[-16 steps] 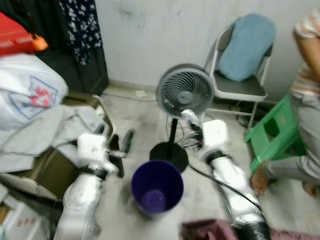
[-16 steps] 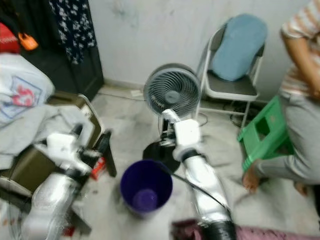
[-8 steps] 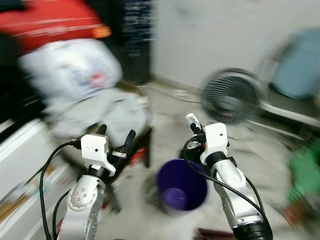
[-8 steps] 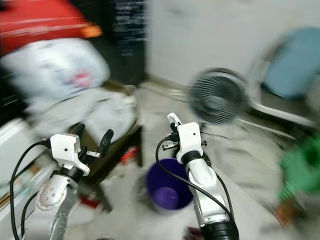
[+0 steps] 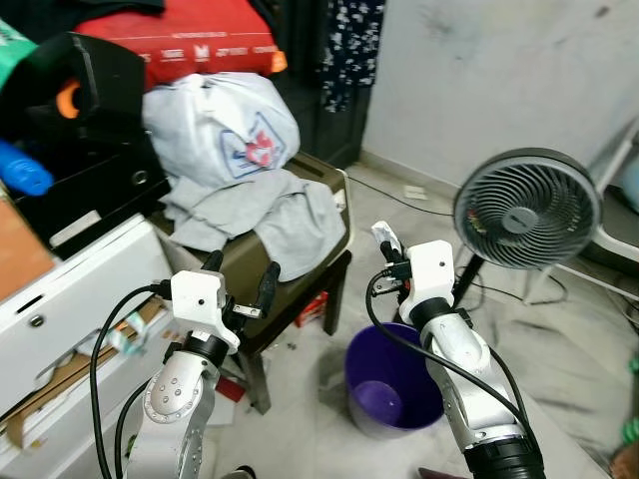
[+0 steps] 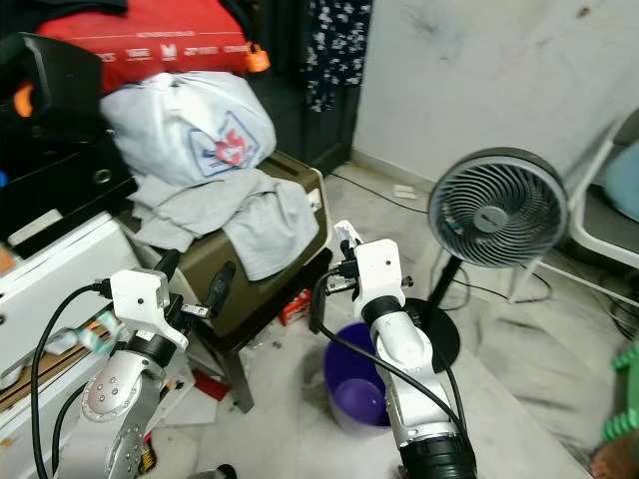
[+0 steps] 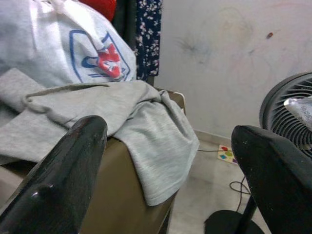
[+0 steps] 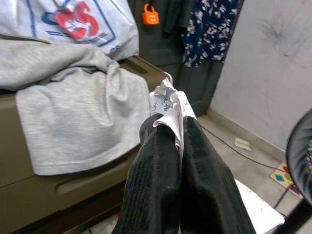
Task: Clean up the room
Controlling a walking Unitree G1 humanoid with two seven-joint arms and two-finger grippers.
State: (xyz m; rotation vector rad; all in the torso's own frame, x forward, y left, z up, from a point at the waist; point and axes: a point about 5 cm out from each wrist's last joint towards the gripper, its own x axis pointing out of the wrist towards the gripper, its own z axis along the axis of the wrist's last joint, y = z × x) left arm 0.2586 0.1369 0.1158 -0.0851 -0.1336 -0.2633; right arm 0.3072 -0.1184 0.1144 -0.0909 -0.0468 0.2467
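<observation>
So, right gripper is up at chest height w/ its fingers pressed together, pinching a crumpled scrap of paper; only the white top of the scrap pokes out past the tips, rest is hidden between the fingers, print on it too small to read. It sits above and just left of the purple bin, which stands on the floor between the two arms; bin's far rim is partly covered by the right arm. Left gripper is raised too, fingers spread wide apart, nothing between them. Ahead of it: grey shirt draped over a brown case, its front edge hanging down, w/ a white printed bag on top. Black fan stands right of the bin, base partly hidden behind the right arm. Person's foot is cut off at the frame's lower right corner.
</observation>
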